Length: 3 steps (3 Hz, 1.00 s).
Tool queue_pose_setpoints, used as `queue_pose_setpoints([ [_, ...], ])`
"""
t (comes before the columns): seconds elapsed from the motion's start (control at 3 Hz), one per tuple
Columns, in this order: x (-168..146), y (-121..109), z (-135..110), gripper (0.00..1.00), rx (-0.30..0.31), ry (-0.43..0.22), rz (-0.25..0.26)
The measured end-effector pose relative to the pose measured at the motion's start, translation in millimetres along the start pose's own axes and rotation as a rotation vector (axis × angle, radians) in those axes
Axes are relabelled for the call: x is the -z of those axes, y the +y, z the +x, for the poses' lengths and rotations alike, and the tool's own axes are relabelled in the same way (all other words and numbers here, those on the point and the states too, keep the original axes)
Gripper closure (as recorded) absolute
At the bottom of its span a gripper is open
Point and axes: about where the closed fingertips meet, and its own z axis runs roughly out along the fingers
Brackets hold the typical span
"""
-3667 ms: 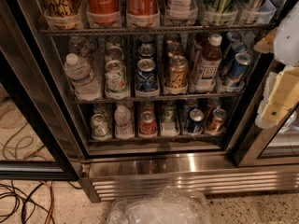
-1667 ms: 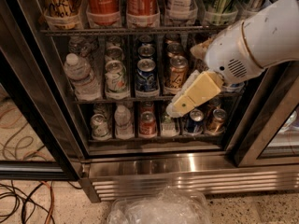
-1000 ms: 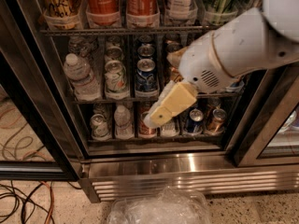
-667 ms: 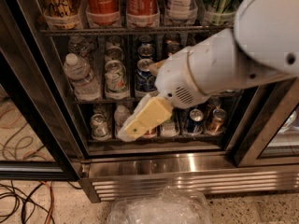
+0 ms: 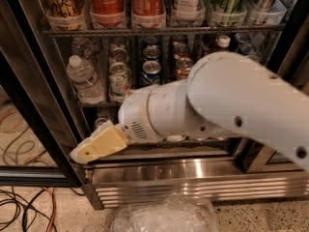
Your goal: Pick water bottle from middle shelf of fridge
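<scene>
The water bottle (image 5: pixel 83 79) stands upright at the left end of the middle shelf (image 5: pixel 96 104) of the fridge (image 5: pixel 193 175). It is clear and ribbed with a white cap, and cans fill the lanes to its right. My gripper (image 5: pixel 86 152) is a pale yellow tip at the end of the big white arm (image 5: pixel 227 105). It hangs below and slightly right of the bottle, in front of the lowest rack and near the steel base, apart from the bottle. The arm hides the lowest rack and the right part of the middle shelf.
Tall red Coca-Cola bottles (image 5: pixel 108 4) fill two lanes of the rack above. An amber bottle's white cap (image 5: pixel 222 41) peeks over the arm. The black door frame (image 5: pixel 34 124) stands at the left. Cables (image 5: pixel 19 202) lie on the floor, and crumpled clear plastic (image 5: pixel 166 216) sits below the base.
The arm has swept left and down across the fridge front. The gripper went from in front of the right-hand cans to the lower left, under the water bottle.
</scene>
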Motion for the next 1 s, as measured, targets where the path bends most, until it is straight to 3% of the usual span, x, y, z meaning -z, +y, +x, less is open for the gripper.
queue_pose_setpoints([
  [0.33, -26, 17, -10, 0.0, -0.096, -0.053, 0.015],
  [0.67, -30, 20, -12, 0.0, -0.094, -0.065, 0.015],
  [1.0, -49, 28, 1, 0.0, -0.134, -0.107, 0.032],
])
